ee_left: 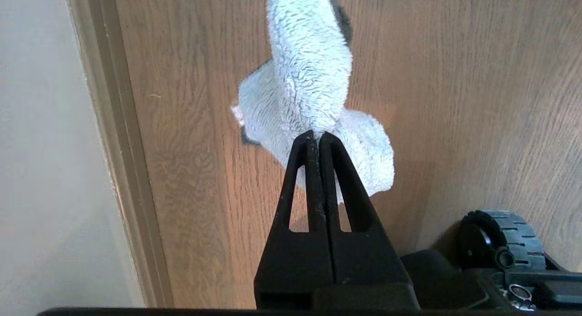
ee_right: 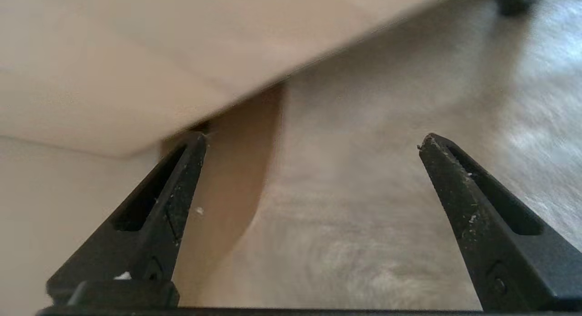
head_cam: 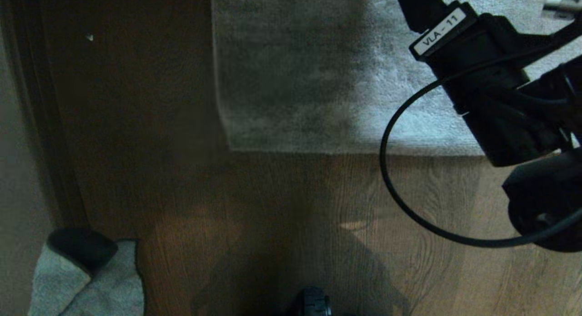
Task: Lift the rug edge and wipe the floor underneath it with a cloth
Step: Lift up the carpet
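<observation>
Lying flat, the rug (head_cam: 300, 79) fills the head view from 12 to 2 o'clock, its corner (head_cam: 229, 147) pointing toward 7 and its edge (head_cam: 354, 151) running 9 to 3 over the floor (head_cam: 282, 225). At 7 o'clock the left gripper (ee_left: 317, 136) is clenched on the cloth (ee_left: 309, 79); only its wrist view shows the pinch. Only the right wrist view shows the right gripper (ee_right: 311, 141) spread wide, holding nothing, above the rug.

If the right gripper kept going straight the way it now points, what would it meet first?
Most likely the rug: the open right gripper points across its pile, though depth is hard to judge.
</observation>
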`<state>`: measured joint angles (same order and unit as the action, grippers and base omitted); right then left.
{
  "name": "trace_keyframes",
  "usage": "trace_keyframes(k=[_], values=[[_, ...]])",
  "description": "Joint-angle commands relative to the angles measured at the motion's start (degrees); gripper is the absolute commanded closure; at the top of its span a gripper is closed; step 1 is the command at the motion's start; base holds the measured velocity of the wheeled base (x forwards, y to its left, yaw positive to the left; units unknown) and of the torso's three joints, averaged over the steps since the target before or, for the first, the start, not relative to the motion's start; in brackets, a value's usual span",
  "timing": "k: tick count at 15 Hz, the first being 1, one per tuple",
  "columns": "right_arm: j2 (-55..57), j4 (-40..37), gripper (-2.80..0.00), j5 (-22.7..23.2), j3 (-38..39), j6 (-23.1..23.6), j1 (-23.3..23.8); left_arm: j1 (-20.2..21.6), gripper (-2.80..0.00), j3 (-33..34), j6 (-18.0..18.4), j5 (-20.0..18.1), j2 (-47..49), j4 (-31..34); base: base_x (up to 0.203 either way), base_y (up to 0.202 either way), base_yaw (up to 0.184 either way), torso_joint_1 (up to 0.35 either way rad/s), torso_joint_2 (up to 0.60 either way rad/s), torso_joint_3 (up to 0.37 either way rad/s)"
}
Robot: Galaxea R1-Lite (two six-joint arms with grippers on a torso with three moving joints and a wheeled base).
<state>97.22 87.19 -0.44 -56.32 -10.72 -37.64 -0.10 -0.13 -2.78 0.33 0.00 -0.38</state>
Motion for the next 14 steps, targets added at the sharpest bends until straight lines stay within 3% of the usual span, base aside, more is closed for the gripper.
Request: trace_keyframes(k=[1,6,14], values=[[0.06,2.44,-2.80,-0.17,2.05,0.02,-0.32,0.01,0.00,-0.03,-0.03,0.03,0.00,0.03,0.000,0.000,0.000,0.000,0.00,0.000],[0.71,2.77,-2.80,-2.40,7.22,-1.15,-3.99,0.01,0.00,0.03,-0.03,0.03,0.00,-0.03,0.000,0.000,0.000,0.000,0.00,0.000],[13.57,2.46,-2.80,-5.67,10.86,-14.91,-16.46,0.01,0.00,0.05,-0.03,0.03,0.00,-0.06,0.000,0.000,0.000,0.000,0.00,0.000]])
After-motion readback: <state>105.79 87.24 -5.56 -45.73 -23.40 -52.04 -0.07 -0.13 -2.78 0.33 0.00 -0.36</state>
